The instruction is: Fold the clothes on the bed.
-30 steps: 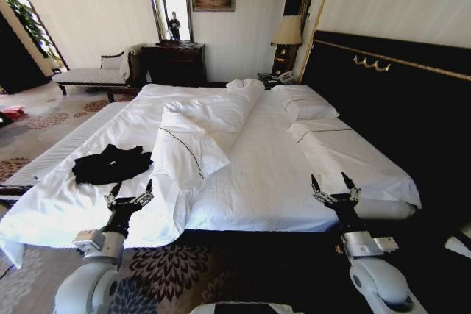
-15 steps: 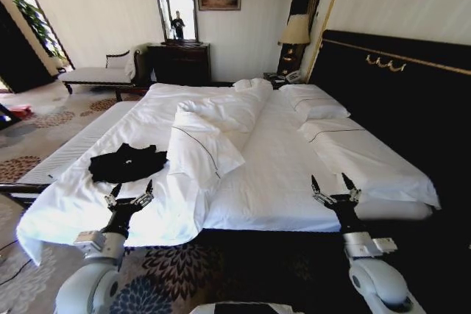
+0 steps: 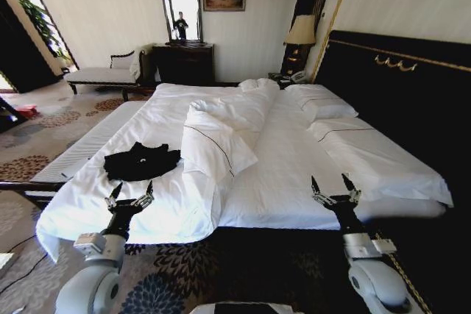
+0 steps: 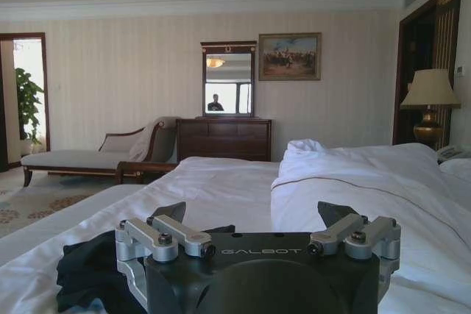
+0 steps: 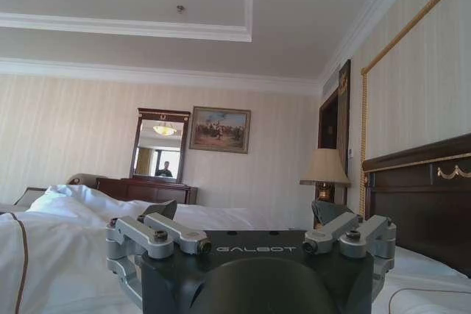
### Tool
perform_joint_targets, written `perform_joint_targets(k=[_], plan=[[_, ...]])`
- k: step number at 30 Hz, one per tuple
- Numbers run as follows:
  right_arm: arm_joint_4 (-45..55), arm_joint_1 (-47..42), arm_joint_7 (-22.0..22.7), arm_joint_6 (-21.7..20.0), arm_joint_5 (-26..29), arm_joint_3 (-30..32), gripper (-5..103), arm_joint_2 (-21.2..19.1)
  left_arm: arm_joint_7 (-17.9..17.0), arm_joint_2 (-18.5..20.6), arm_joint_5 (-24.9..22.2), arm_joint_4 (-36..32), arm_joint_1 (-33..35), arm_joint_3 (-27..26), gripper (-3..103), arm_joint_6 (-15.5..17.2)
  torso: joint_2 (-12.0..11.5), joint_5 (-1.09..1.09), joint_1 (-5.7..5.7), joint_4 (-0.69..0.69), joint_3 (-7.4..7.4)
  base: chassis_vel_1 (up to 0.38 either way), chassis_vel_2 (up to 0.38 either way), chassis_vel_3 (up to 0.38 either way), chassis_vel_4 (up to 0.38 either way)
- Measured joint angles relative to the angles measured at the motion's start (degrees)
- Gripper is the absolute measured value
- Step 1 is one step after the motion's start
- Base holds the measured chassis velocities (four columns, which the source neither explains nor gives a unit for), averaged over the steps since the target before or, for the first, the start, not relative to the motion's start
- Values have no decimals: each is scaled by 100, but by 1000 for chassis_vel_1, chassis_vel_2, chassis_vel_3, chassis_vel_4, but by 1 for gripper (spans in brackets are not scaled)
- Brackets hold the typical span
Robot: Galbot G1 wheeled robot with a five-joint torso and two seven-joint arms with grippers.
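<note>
T-shirt [image 3: 142, 161] is lying crumpled on the bed [image 3: 294, 174], on the white sheet near the foot-end corner on the robot's left side, just beside the folded-back duvet [image 3: 217, 137]. Left gripper [image 3: 129, 195] is hovering at the bed's near edge, just short of the T-shirt and apart from it, fingers spread wide, gripping nothing. In the left wrist view the T-shirt [image 4: 88, 270] is sitting just past the left gripper [image 4: 257, 222], partly hidden behind the finger [image 4: 171, 215] on that side. Right gripper [image 3: 334, 187] is hanging over the bed's near edge on the headboard [image 3: 397, 79] side, well apart from the T-shirt, fingers likewise spread, empty, touching nothing. Right wrist view is showing the right gripper [image 5: 250, 224] splayed above the sheet, with the duvet [image 5: 51, 233] bunched beyond it.
</note>
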Motion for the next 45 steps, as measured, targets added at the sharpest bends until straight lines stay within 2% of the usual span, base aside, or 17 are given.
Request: perform_joint_targets(k=[23,45], plan=[[-10,-22,12,51,-76,-33,100,71,11,-28,52,-10,66,6,100,-40,0,-2,0,1,0,77,133,-79,-131],[-85,5,14,102,-147,-87,100,81,18,-56,89,-40,133,-10,100,-60,0,-1,0,-1,0,17,109,-12,-110]])
